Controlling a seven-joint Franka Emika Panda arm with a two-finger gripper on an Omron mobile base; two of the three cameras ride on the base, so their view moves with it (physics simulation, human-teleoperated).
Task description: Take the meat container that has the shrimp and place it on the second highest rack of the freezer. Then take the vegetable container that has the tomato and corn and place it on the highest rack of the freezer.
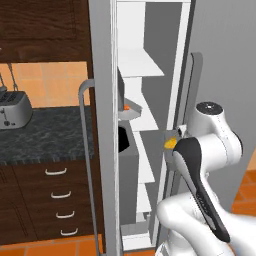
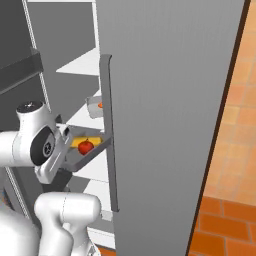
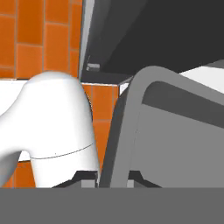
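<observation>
Everything I see is lit evenly and flatly, as rendered scenes are, with no lamp or glare anywhere; the white shelves of the freezer (image 1: 142,65) read bright, while its inner wall and the underside of each shelf fall into soft grey shade. My own arm carries a smooth shading from white to pale grey, and the tomato (image 2: 86,146) shows a tiny highlight. Edges are slightly soft and jagged at this low resolution, yet nothing is blurred or bent at the borders, even close up in my hand view.

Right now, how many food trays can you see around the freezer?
2. One tray with tomato and corn is held at the robot's fingers by the door; one tray with something orange sits on a freezer shelf. Others may be hidden.
</observation>
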